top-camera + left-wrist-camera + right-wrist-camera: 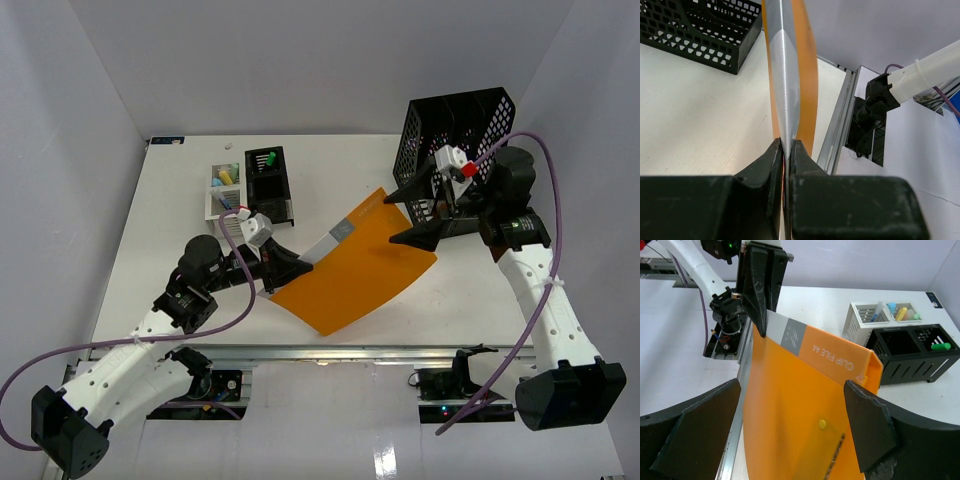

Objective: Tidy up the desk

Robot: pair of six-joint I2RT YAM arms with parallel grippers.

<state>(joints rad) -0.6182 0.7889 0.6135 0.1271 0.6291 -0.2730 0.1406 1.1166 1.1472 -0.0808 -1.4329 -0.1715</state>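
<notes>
An orange clip file folder [365,270] is held tilted above the white desk [165,240]. My left gripper [298,268] is shut on the folder's grey label strip at its near-left end. In the left wrist view the jaws [786,146] pinch the thin folder [790,75] edge-on. My right gripper [410,213] stands open at the folder's far-right corner, one finger on each side of it. In the right wrist view the folder [805,440] fills the gap between the wide-apart fingers of that gripper [791,390], and I cannot tell whether they touch it.
A black mesh file rack [460,125] stands at the back right, just behind the right gripper. A black pen organizer [268,180] and a white organizer [222,190] with pens sit at the back left. A metal rail [330,352] runs along the desk's front edge.
</notes>
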